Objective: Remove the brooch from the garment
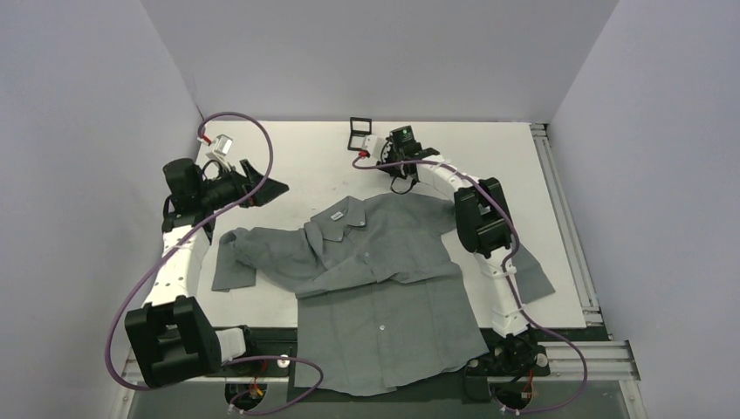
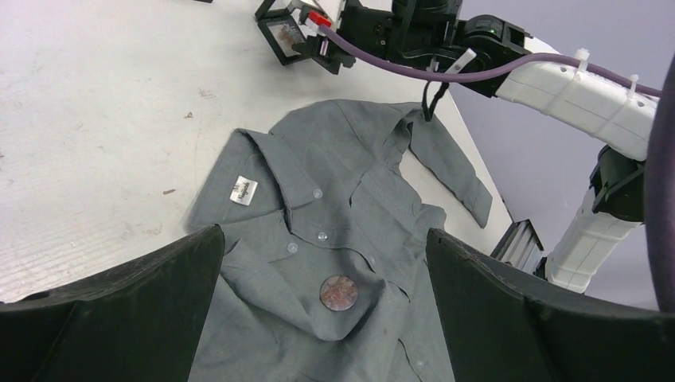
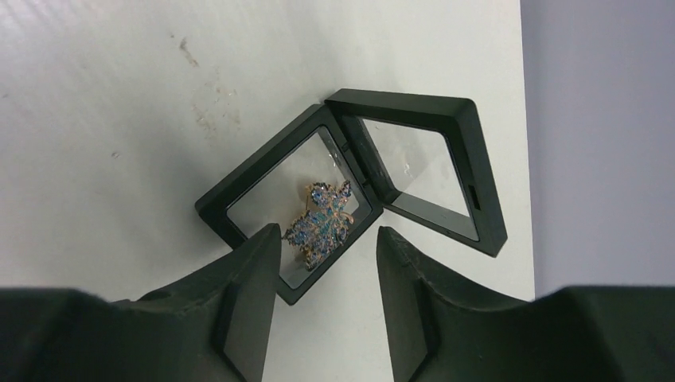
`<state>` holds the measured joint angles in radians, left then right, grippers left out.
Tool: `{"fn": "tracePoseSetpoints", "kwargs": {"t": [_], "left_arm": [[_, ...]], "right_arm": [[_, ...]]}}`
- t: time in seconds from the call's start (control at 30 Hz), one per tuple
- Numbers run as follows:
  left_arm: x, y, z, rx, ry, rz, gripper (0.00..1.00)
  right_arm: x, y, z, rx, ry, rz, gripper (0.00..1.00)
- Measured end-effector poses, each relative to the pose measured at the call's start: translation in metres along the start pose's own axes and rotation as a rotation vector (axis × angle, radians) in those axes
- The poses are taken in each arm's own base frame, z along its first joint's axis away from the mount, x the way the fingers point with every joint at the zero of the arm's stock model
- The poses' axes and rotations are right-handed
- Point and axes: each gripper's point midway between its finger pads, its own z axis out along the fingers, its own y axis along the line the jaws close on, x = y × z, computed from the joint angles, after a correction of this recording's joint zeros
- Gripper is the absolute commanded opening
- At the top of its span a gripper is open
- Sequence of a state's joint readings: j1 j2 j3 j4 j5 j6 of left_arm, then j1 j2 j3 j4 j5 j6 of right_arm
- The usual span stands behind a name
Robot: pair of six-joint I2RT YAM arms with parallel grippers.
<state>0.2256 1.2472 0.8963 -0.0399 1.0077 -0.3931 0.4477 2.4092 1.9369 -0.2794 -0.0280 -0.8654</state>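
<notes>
Bright, even, diffuse light from overhead washes the white worktop (image 1: 558,218). Thin, soft shadows hug the edges of the garment (image 1: 384,288). Its folds read crisp and in focus in the left wrist view.

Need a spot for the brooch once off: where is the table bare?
Bare white table far right, beyond the right arm, and between the left gripper and the open black square case. The grey collared shirt crowds the middle.
</notes>
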Motion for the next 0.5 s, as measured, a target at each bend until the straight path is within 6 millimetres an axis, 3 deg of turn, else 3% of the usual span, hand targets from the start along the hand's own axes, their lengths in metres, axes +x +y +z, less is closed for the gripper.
{"fn": "tracePoseSetpoints", "kwargs": {"t": [0.17,0.3,0.5], "left_arm": [[0.000,0.006,0.002,-0.012,-0.001,0.008,0.96],[0.006,0.028,0.008,-0.073,0.025,0.041,0.99],[0.029,0.058,0.030,-0.138,0.169,0.143,0.73]], "right_arm": [[-0.013,0.007,-0.023,-0.039,-0.043,0.048,0.55],[-0.038,0.006,-0.055,-0.063,-0.112,0.102,0.58],[-0.072,0.010,-0.107,-0.157,-0.221,0.247,0.58]]}}
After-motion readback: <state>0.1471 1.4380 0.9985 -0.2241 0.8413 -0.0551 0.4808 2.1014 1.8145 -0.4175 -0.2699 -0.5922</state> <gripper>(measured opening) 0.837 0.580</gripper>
